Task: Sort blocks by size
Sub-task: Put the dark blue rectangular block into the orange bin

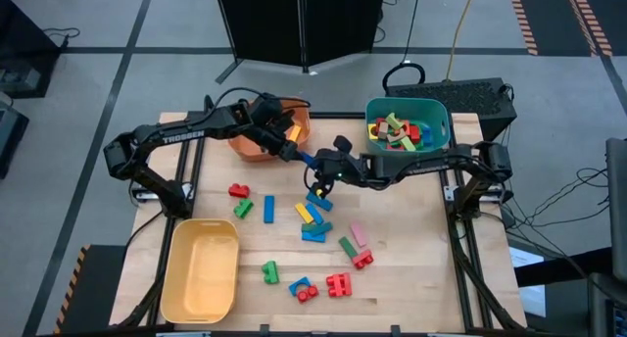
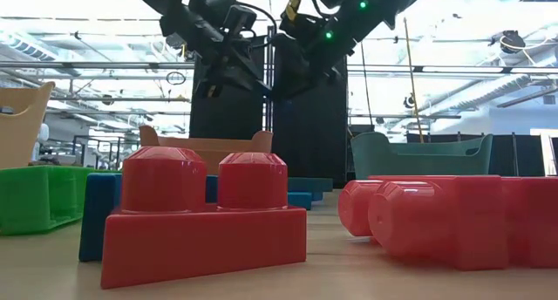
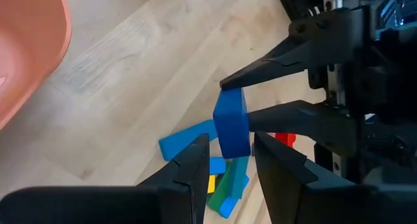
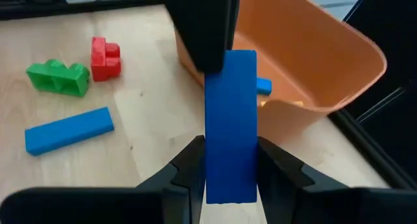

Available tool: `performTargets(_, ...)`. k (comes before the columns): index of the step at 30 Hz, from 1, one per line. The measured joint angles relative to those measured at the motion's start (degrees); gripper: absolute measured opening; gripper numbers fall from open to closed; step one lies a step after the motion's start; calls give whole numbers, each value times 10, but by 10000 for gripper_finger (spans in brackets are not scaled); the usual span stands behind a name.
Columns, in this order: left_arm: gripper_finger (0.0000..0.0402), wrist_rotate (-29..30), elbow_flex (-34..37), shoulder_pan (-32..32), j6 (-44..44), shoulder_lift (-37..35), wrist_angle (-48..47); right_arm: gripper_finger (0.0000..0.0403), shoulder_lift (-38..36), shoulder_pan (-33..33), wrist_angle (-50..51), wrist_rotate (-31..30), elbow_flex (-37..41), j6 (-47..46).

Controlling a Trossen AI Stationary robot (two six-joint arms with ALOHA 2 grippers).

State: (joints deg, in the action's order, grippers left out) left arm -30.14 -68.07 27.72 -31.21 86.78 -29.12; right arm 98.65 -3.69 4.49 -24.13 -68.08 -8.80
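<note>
pale wood-grain table [image 1: 411, 278] | right gripper [image 4: 228, 165] clamps smooth flat blue bar [image 4: 230, 126]

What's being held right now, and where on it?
A blue bar, gripped at one end by the right gripper.

Orange bin [image 3: 26, 48] cut off
</note>
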Motion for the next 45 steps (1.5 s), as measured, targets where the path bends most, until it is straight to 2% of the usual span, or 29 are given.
performTargets(19,115,8,0,-1,-1,0,48,100,0,-8,3,2,-18,40)
performTargets(22,100,8,0,-1,0,0,42,100,0,-7,3,2,-18,40)
performTargets(28,35,9,0,0,-7,0,41,100,0,-7,5,-2,-18,44)
performTargets(34,33,16,0,1,0,0,41,102,0,-7,5,-2,-18,44)
performTargets(45,33,14,0,41,18,0,36,169,0,-8,26,-3,-18,31)
